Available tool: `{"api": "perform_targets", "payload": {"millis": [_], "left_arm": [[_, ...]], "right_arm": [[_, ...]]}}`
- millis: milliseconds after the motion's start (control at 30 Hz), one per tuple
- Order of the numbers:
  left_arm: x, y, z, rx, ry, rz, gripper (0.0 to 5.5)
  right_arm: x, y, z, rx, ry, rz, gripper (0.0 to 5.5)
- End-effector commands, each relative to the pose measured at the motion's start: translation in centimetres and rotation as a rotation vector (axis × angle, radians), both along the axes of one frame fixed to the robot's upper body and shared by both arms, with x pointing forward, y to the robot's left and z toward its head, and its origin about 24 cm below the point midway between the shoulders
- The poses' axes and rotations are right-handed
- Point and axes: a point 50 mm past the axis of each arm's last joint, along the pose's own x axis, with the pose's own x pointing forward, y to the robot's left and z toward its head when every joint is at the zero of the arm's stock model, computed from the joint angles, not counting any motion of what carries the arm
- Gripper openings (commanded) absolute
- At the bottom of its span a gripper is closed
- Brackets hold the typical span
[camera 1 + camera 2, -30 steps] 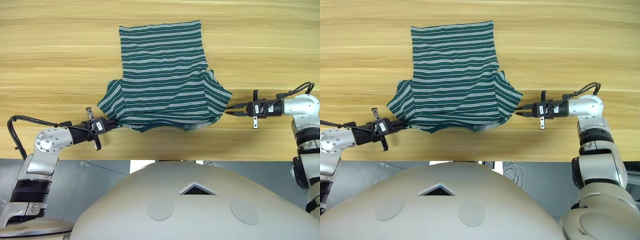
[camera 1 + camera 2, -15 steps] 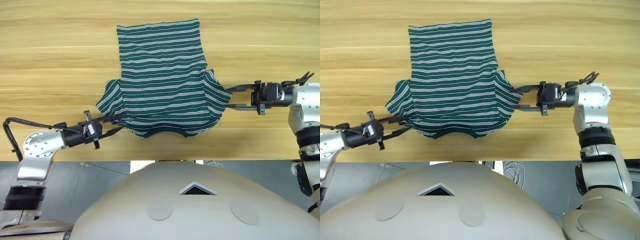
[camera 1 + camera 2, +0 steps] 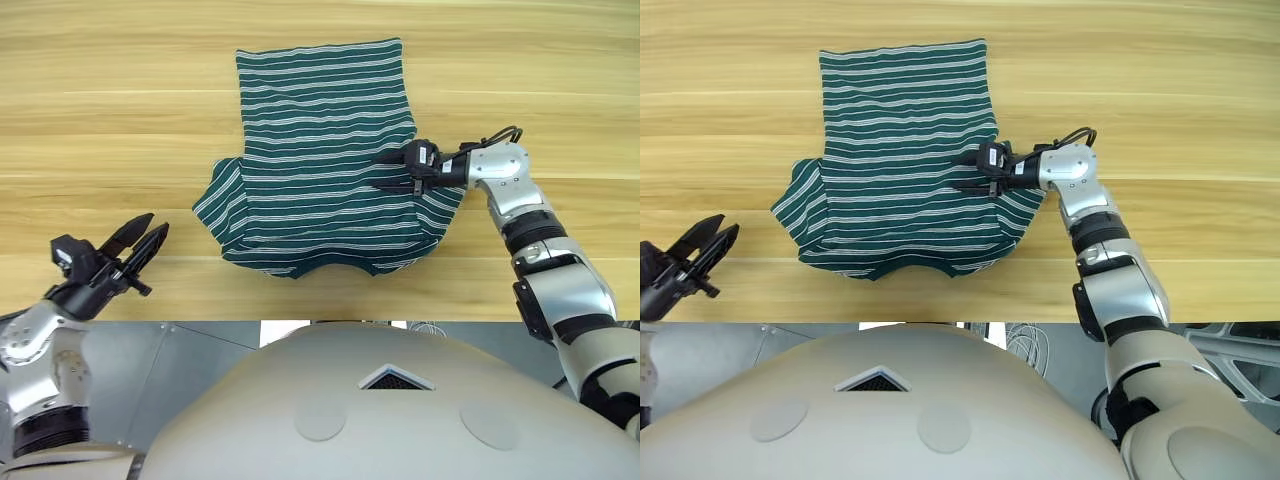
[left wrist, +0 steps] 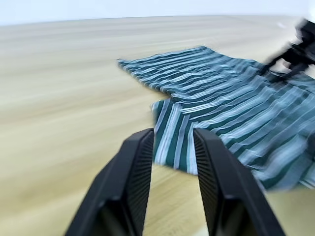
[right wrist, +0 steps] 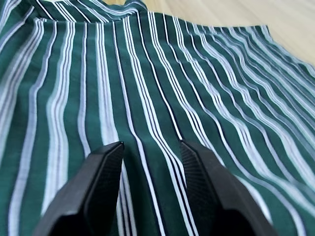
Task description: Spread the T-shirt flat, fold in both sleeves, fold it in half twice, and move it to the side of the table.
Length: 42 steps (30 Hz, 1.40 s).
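The green T-shirt point(image 3: 320, 140) with white stripes lies on the wooden table point(image 3: 100, 100), hem at the far side, both sleeves bunched near the front. My right gripper point(image 3: 378, 172) hovers open low over the shirt's right side, by the right sleeve; striped cloth point(image 5: 147, 73) shows between its fingers point(image 5: 101, 187). My left gripper point(image 3: 155, 224) is open and holds nothing. It stands left of the shirt near the table's front edge, apart from the left sleeve point(image 4: 170, 132), with its fingers point(image 4: 130, 182) pointing at the cloth.
Bare wood stretches wide on both sides of the shirt and beyond its hem. The table's front edge point(image 3: 200, 320) runs just in front of the collar end.
My left gripper has let go of the left sleeve and drawn back to the left. My right gripper opened and swung in from the right over the shirt.
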Motion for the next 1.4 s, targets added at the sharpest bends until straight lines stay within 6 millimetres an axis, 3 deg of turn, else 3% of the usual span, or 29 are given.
{"api": "perform_targets", "payload": {"millis": [33,267,633,733,900,1033,1400], "left_arm": [[0.4,-2.6,-2.7,-0.151,0.119,0.096,1.35],[1.2,-3.3,-4.8,-0.158,0.299,0.178,1.35],[2.0,-5.8,-6.4,-0.175,0.398,0.175,1.35],[1.9,-5.5,-6.4,-0.156,0.402,0.187,0.89],[2.2,-5.0,-5.8,-0.101,0.367,0.184,0.03],[3.1,-4.5,-4.5,-0.056,0.283,0.188,0.03],[5.4,-7.0,0.9,-0.099,0.03,0.109,0.03]], "right_arm": [[-0.1,-1.5,-1.4,-0.091,0.061,-0.067,2.12],[0.0,-2.0,-1.5,-0.077,0.065,-0.087,2.12],[-0.6,-1.7,-1.4,-0.052,0.026,-0.027,2.12],[-0.7,-1.6,-1.4,-0.048,0.013,-0.018,2.12],[-0.6,-1.6,-1.3,-0.042,-0.002,-0.023,2.12],[-0.5,-1.4,-1.3,-0.038,-0.009,-0.023,2.12],[-0.4,-1.0,-1.0,-0.011,-0.031,-0.017,2.12]]}}
